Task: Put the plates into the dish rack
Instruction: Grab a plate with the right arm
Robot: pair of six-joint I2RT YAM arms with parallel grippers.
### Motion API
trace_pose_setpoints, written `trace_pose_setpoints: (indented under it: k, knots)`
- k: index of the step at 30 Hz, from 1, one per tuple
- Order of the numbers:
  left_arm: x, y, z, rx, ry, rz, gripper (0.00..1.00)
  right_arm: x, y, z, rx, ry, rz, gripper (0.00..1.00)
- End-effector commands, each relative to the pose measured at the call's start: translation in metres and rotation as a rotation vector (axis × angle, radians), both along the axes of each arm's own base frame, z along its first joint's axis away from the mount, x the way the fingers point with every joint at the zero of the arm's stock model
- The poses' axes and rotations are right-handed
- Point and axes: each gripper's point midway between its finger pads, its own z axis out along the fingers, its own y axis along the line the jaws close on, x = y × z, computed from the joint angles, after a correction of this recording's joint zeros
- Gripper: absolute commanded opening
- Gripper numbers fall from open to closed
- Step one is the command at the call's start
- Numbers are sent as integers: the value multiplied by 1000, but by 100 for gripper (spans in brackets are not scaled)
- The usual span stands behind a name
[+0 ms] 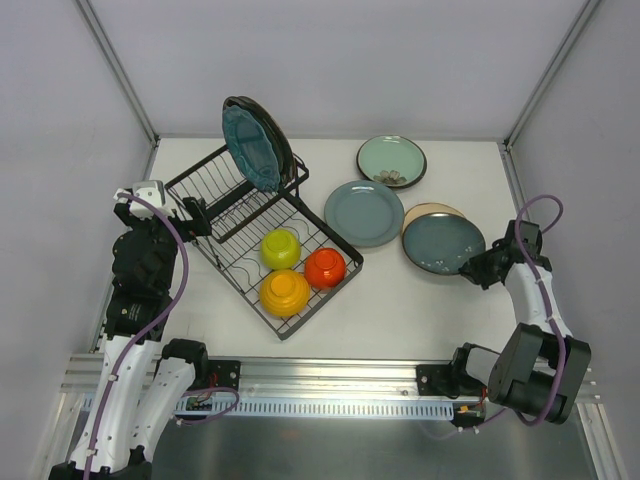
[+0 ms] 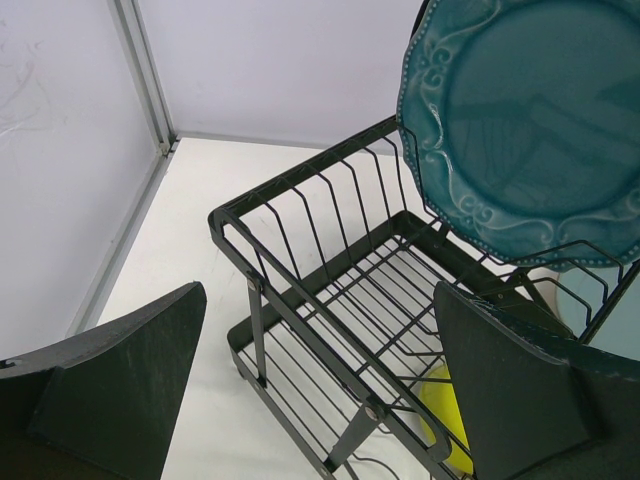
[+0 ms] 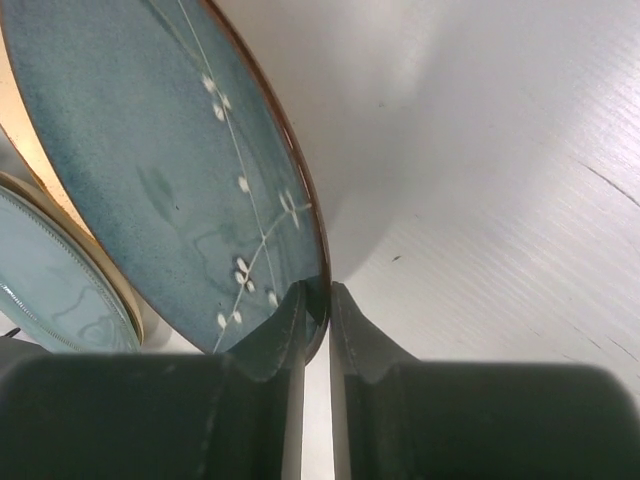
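Right hand (image 3: 317, 300): patterned plate (image 3: 170, 170), rim pinched.
Plate extends ahead-left of the hand; dish rack (image 1: 225, 200) well off to its left, nearer the wide-open left hand (image 1: 196, 217).

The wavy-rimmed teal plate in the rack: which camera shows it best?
Left wrist: the teal plate looms close, its embossed rim clear. The top view shows it small and tilted; the right wrist view misses it.

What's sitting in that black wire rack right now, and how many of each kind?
Bowls: 3 (lime bowl, yellow bowl, orange-red bowl)
Plates: 2 (scalloped teal plate, dark plate behind it)
Total in the dish rack: 5
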Motion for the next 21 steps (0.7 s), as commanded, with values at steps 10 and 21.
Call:
trace_pose_setpoints:
  k: [10, 21]
  knots:
    - [3, -2, 8, 9, -40, -12, 98, -6, 1, -11, -6, 5, 16, 29]
    - [1, -2, 10, 9, -48, -15, 98, 12, 0, -4, -3, -117, 12, 61]
